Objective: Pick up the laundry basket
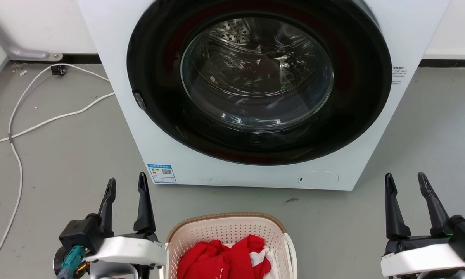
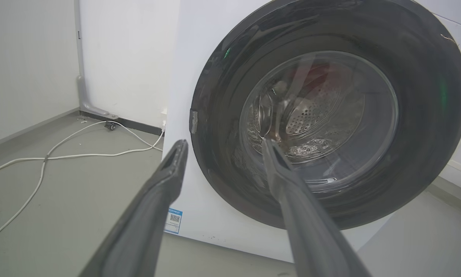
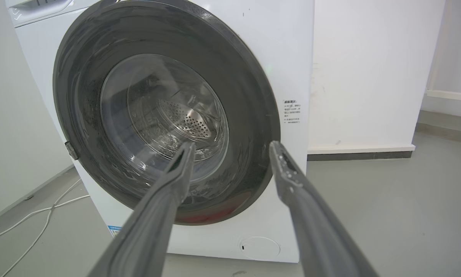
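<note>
Laundry basket point(image 1: 216, 232) sits on the floor point(image 1: 61, 155) before the washing machine point(image 1: 166, 155), red clothes point(image 1: 220, 259) inside. Left gripper point(image 1: 126, 178) just beside it, spread wide; right gripper point(image 1: 405, 175) well apart, also wide, both empty.

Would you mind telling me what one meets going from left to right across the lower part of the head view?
White cable on the floor → left gripper, open → laundry basket holding red clothes → right gripper, open.
</note>
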